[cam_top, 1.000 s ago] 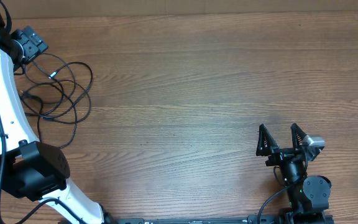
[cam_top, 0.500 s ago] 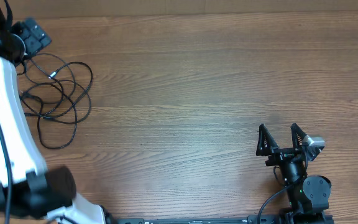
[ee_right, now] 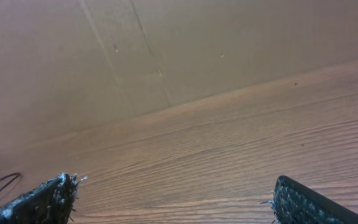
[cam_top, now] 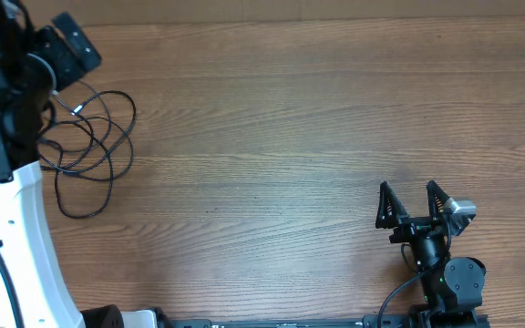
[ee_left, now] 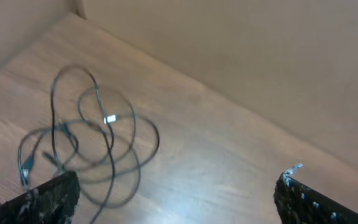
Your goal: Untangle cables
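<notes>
We see one brown wood-grain table (cam_top: 290,137). Along its left edge the white-and-black left arm (cam_top: 12,246) rises from the near edge, with its wrist over the table's far-left corner. The left gripper (ee_left: 173,186) is spread wide and holds nothing. At the table's near-right the black right arm (cam_top: 449,278) sits folded low. Its right gripper (cam_top: 415,202) is also fully spread and empty, fingers pointing toward the far edge. The thin black cables (cam_top: 85,146) lie on the table's far left in loose overlapping loops, the bundle longest from far to near. We cannot tell how many cords there are; we count one pale plug end (cam_top: 78,109).
</notes>
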Tool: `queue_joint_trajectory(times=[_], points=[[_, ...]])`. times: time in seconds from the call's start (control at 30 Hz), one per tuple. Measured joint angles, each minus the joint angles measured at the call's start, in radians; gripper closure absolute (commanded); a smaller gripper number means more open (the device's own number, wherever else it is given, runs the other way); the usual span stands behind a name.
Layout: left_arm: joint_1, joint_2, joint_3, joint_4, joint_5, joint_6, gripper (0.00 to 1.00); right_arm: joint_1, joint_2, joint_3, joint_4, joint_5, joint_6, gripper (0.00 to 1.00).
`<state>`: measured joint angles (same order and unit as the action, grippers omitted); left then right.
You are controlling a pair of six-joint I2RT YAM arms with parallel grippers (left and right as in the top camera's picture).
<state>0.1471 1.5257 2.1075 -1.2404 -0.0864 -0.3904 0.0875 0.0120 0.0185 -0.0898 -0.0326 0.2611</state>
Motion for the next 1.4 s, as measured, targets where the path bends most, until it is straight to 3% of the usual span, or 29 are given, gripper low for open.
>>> queue_joint_trajectory(times=[0.17, 0.33, 0.63, 1.03, 1.2, 1.4], points=[[-0.015, -0.004, -0.111, -0.012, -0.001, 0.001, 0.00, 0.000, 0.000, 0.000, 0.000, 0.000, 0.000, 0.00], [-0.015, -0.039, -0.370, 0.085, -0.001, 0.001, 0.00, 0.000, 0.000, 0.000, 0.000, 0.000, 0.000, 0.00], [-0.015, -0.168, -0.946, 0.520, 0.012, 0.000, 0.00, 0.000, 0.000, 0.000, 0.000, 0.000, 0.000, 0.00], [-0.015, -0.431, -1.561, 1.480, 0.162, 0.001, 0.00, 0.000, 0.000, 0.000, 0.000, 0.000, 0.000, 0.00], [-0.015, -0.547, -1.771, 1.700, 0.180, 0.000, 0.00, 0.000, 0.000, 0.000, 0.000, 0.000, 0.000, 0.00], [-0.015, -0.632, -1.961, 1.796, 0.172, 0.000, 0.00, 0.000, 0.000, 0.000, 0.000, 0.000, 0.000, 0.00]])
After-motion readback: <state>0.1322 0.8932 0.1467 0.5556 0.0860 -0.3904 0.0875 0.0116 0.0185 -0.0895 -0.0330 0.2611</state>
